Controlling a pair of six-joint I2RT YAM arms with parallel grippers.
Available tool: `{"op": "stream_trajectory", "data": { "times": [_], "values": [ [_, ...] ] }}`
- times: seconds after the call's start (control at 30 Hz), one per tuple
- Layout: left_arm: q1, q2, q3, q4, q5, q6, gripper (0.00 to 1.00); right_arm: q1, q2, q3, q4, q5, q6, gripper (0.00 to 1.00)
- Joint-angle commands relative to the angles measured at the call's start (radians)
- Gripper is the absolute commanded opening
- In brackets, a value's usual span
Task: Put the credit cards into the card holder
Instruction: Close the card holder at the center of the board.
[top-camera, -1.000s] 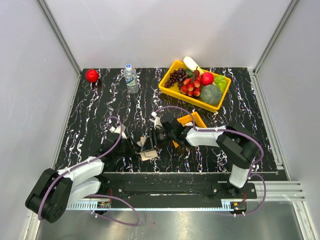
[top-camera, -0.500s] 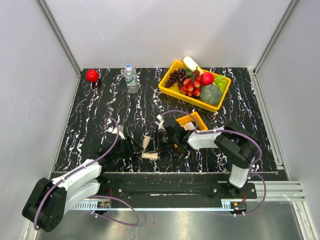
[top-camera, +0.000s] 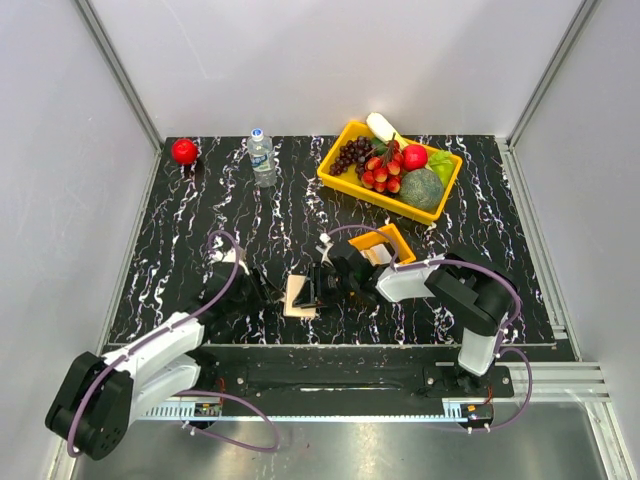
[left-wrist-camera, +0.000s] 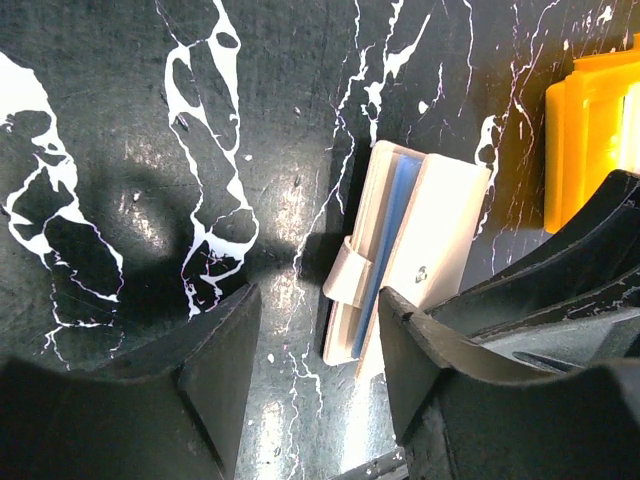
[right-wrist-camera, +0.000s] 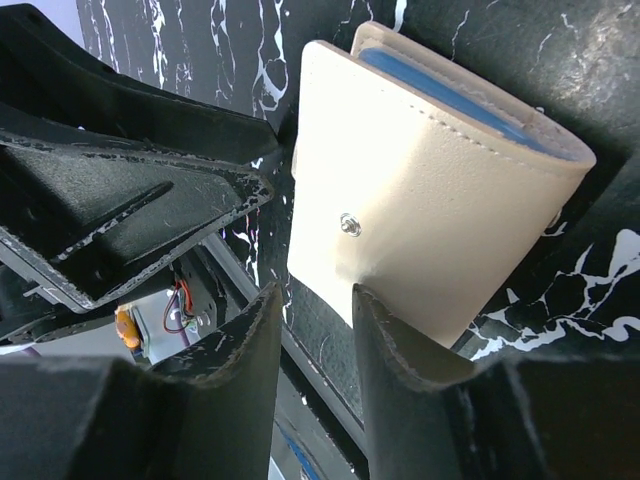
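Looks most of the way there, imo: the card holder (top-camera: 300, 296) lies folded shut on the tabletop (top-camera: 200, 230) w/ a light blue card (right-wrist-camera: 450, 85) tucked inside, its edge peeking out along the open side. Whether other cards are in there too, can't see. The small orange tray (left-wrist-camera: 572, 150) just beyond has something pale in it, maybe cards left to load, but it's too small to call. So at least one card is in, poss. more to go. The holder sits right btwn the two arms near the front edge. The left jaws are about half open, and the holder's near end pokes into the gap, hard up by the finger on the tray side and well clear of the other. The right jaws come at it from the opposite side w/ only a narrow gap, tips at the holder's edge. Can't tell if they're pinching it or just resting there.
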Motion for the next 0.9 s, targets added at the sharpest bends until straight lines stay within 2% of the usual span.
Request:
{"op": "stream_trajectory", "data": {
  "times": [0.0, 0.13, 0.23, 0.4, 0.53, 0.63, 0.87],
  "values": [
    [-0.011, 0.02, 0.014, -0.001, -0.034, 0.059, 0.54, 0.0, -0.005, 0.0, -0.092, 0.122, -0.042, 0.39],
    [-0.022, 0.048, 0.023, 0.031, -0.025, 0.078, 0.51, -0.003, -0.016, 0.068, -0.265, 0.195, -0.162, 0.33],
    [-0.021, 0.099, 0.036, 0.094, -0.019, 0.082, 0.51, -0.006, -0.051, 0.081, -0.285, 0.177, -0.228, 0.31],
    [-0.024, 0.169, 0.075, 0.157, -0.013, 0.099, 0.5, -0.006, -0.148, 0.082, -0.308, 0.2, -0.236, 0.4],
    [-0.024, 0.209, 0.085, 0.214, 0.015, 0.105, 0.45, -0.006, -0.194, 0.083, -0.365, 0.344, -0.21, 0.44],
    [-0.024, 0.238, 0.086, 0.246, 0.048, 0.104, 0.45, -0.008, -0.18, 0.104, -0.419, 0.395, -0.217, 0.44],
    [-0.024, 0.27, 0.123, 0.188, 0.076, 0.174, 0.5, -0.006, -0.087, 0.183, -0.437, 0.357, -0.262, 0.44]
  ]
}}
